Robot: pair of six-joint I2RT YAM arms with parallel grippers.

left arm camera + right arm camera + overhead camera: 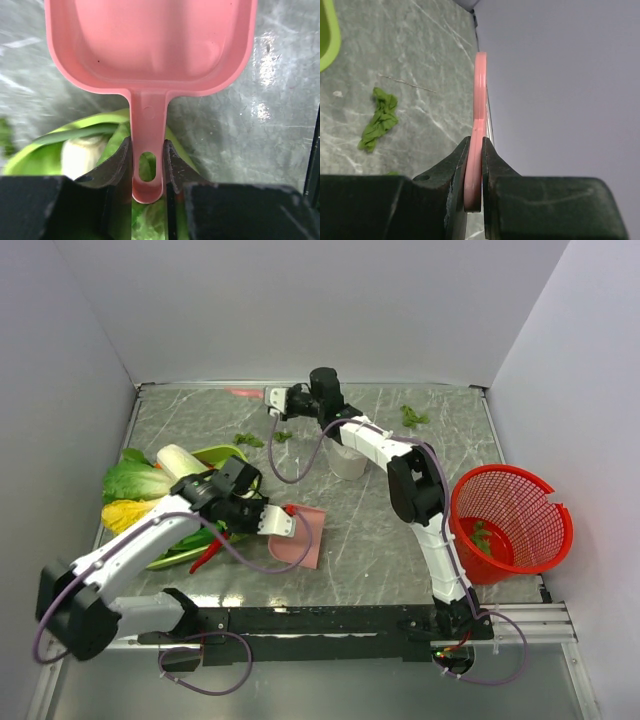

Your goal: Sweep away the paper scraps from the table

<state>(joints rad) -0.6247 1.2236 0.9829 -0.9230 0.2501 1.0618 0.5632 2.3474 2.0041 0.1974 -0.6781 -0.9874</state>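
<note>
Dark-green paper scraps lie on the far part of the grey marble table [380, 540]: two near the middle [248, 439] [283, 435] and one far right [412, 417]. One scrap shows in the right wrist view [379, 120]. My left gripper [275, 521] [148, 167] is shut on the handle of the pink dustpan [300, 542] [150, 40], which is empty and sits left of centre. My right gripper [273, 398] [474, 165] is shut on a flat pink tool [243, 392] [479, 100], seen edge-on, at the far edge just beyond the middle scraps.
A green tray [215, 453] with lettuces, cabbage and red chillies sits at the left, partly under my left arm. A red mesh basket [512, 490] at the right holds a few green scraps [483, 537]. A whitish cup [347, 462] stands under my right arm.
</note>
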